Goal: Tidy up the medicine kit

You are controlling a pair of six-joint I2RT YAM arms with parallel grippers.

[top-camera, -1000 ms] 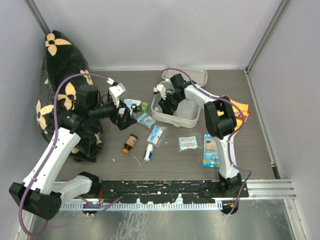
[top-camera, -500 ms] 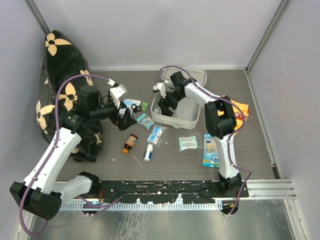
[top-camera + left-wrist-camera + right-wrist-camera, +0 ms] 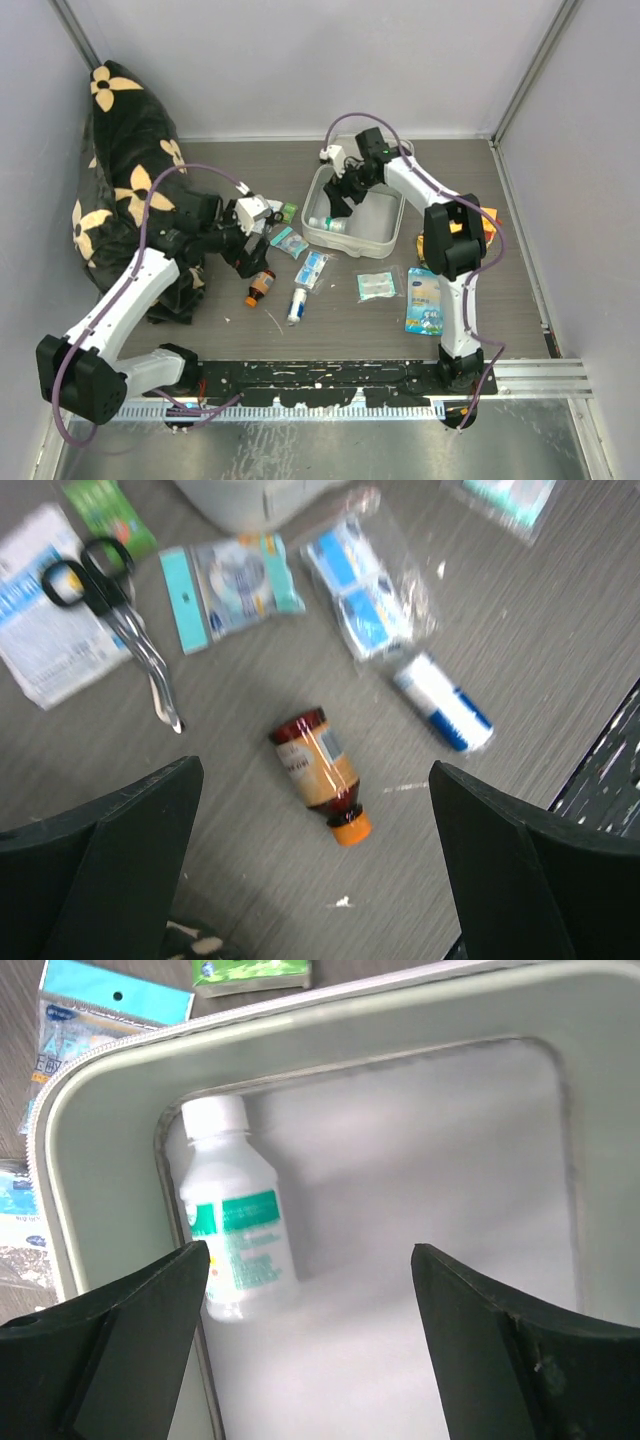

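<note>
Since a second ago the right claw [image 3: 307,1250] has lifted out of the medicine kit [image 3: 378,245] and spread its fingers. A white bottle [image 3: 236,1218] now lies on its side inside the kit, against its left wall. The left claw [image 3: 315,770] has swung nearer, away from the kit.

On the surface [image 3: 340,320] near of the kit lie a blue-yellow packet [image 3: 424,300], a small clear sachet [image 3: 377,284] and a blue-and-white tube [image 3: 441,701]. Near-left of the kit an amber bottle [image 3: 320,775] with an orange cap lies on its side. The left claw hovers over it, well apart from the kit, jaws wide and holding nothing. Left of the kit, scissors [image 3: 112,615] rest partly on a flat white packet [image 3: 45,610], among other flat packets. A green packet [image 3: 250,972] sits just outside the kit's left rim.

The kit stands open toward the far side of the surface. The right claw hangs above its interior, jaws apart and empty. The kit's floor is below it and the white bottle is off to its left.
</note>
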